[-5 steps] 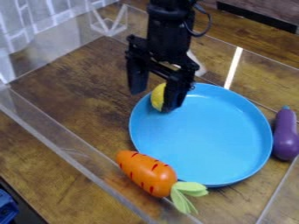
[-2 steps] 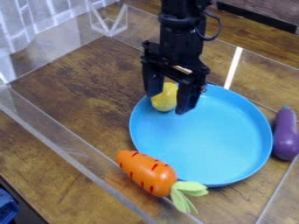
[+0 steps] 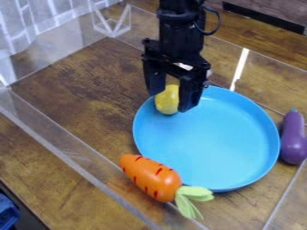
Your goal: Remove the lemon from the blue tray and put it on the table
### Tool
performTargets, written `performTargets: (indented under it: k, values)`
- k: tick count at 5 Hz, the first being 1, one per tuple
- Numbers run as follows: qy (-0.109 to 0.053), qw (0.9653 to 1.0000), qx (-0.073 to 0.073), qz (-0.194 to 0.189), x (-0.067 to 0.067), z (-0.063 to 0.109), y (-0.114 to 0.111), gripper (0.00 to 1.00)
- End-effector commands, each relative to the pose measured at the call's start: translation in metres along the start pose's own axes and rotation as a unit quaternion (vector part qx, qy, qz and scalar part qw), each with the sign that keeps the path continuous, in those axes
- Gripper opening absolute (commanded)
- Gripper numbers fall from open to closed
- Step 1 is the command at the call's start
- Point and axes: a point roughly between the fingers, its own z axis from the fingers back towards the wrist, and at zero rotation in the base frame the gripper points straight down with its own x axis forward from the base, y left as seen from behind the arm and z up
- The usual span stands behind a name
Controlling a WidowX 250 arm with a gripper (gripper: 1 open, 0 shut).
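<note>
Black tool (image 3: 175, 97) open, pointing down, fingers straddling small yellow oval lemon (image 3: 168, 100) at left rim of round blue plastic tray (image 3: 228, 144) on brown wood-grain bench (image 3: 84, 99).

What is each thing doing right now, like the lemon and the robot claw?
lemon: lying in the tray near its rim, between the jaws.
gripper: open, pointing down, jaws either side of the lemon.
blue tray: flat on the table.
carrot: lying on the table.
eggplant: beside the tray.
</note>
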Motion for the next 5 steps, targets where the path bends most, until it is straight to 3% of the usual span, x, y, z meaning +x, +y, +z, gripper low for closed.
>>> performTargets:
  k: [1, 5]
  values:
    - [-0.034, 0.9994, 0.000, 0.002, 0.0027, 0.0209, 0.0029, 1.00]
    - [-0.043, 0.9990, -0.005, -0.008, 0.0014, 0.0261, 0.0041, 1.00]
